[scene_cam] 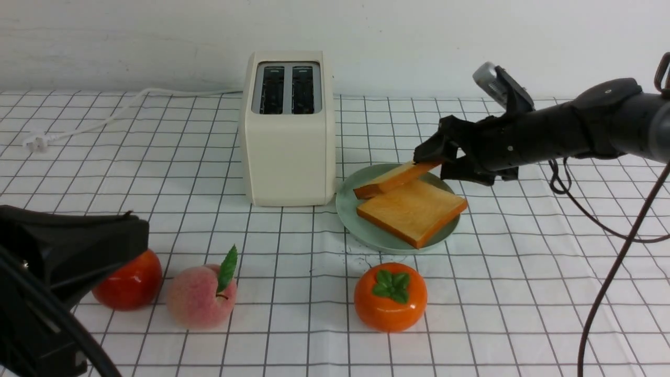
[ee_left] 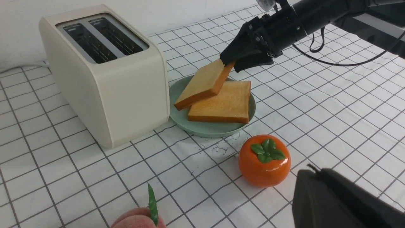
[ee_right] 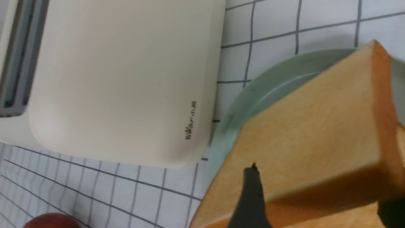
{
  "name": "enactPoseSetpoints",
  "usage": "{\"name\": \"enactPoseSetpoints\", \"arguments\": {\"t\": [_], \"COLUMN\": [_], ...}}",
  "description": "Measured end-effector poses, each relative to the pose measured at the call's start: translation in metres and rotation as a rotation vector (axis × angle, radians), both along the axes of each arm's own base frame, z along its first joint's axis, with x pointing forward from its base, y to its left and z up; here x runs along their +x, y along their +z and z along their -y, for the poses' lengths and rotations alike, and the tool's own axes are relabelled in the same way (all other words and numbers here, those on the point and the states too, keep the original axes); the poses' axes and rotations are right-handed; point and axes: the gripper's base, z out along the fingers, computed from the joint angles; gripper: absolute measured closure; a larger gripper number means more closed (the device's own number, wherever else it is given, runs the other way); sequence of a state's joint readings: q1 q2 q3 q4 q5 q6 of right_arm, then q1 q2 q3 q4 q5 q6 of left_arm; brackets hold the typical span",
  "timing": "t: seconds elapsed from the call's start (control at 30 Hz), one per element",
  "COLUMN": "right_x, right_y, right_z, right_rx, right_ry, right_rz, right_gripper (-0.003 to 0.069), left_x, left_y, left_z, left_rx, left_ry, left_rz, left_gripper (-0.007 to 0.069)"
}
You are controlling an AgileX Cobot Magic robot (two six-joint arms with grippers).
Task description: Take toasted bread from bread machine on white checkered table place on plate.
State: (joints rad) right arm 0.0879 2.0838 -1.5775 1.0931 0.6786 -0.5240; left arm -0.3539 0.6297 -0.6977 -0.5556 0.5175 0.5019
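The cream bread machine [scene_cam: 288, 152] stands on the white checkered table [scene_cam: 523, 272], both slots showing dark, with no bread showing in them. Right beside it sits the pale green plate [scene_cam: 348, 209]. One slice of toasted bread [scene_cam: 413, 209] lies flat on the plate. A second slice [scene_cam: 390, 180] leans on top of it, its raised corner between the fingers of my right gripper [scene_cam: 437, 162], which stand open wider than the slice. My left gripper [scene_cam: 128, 217] hovers shut and empty at the near left, over the fruit.
An orange persimmon [scene_cam: 390, 296] sits just in front of the plate. A peach [scene_cam: 201, 296] and a red fruit [scene_cam: 128, 280] lie at the near left. The toaster's white cord [scene_cam: 104, 118] trails left along the back. A wall closes the far edge.
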Motion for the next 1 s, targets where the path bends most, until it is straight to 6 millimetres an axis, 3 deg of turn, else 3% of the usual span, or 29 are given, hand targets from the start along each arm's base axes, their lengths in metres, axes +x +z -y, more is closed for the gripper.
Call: {"name": "enactPoseSetpoints", "arguments": {"t": [0.1,0.2,0.33,0.47,0.53,0.67,0.7,0.8,0.87,0.97,1.0], "right_x": [-0.005,-0.017,-0.048,-0.108,-0.125,-0.207,-0.21,-0.269,-0.289,-0.341,-0.348], "right_y": [0.006,0.033,0.093,0.164,0.179,0.233,0.236,0.242,0.239,0.211,0.2], "right_z": [0.009,0.019,0.031,0.043,0.046,0.056,0.056,0.06,0.061,0.066,0.066], "right_rx": [-0.091,-0.204,-0.333,-0.474,-0.504,-0.553,-0.553,-0.541,-0.546,-0.553,-0.551], "right_ry": [0.018,0.04,0.079,0.098,0.097,0.042,0.039,0.012,0.008,-0.007,-0.01], "right_rz": [-0.008,0.009,0.048,0.081,0.091,0.193,0.204,0.228,0.233,0.244,0.239], "right_gripper": [0.0116,0.0138,0.02,0.0361,0.0411,0.0638,0.0638,0.0676,0.0673,0.0663,0.0662], "left_x": [0.0,0.0,0.001,0.003,0.003,-0.002,-0.003,-0.014,-0.018,-0.036,-0.041], "left_y": [0.0,0.0,0.001,0.004,0.005,0.007,0.006,-0.001,-0.006,-0.031,-0.038], "left_z": [0.0,0.0,-0.001,-0.002,-0.002,-0.007,-0.008,-0.017,-0.019,-0.03,-0.033], "left_rx": [0.002,0.002,-0.004,-0.047,-0.058,-0.114,-0.118,-0.185,-0.209,-0.286,-0.3], "left_ry": [0.0,0.0,0.01,0.04,0.047,0.086,0.089,0.143,0.157,0.2,0.208], "left_rz": [0.0,0.0,0.015,0.027,0.028,0.077,0.081,0.155,0.171,0.217,0.233], "left_gripper": [0.0638,0.0638,0.0638,0.0638,0.0638,0.0638,0.0638,0.0638,0.0638,0.0638,0.0638]}}
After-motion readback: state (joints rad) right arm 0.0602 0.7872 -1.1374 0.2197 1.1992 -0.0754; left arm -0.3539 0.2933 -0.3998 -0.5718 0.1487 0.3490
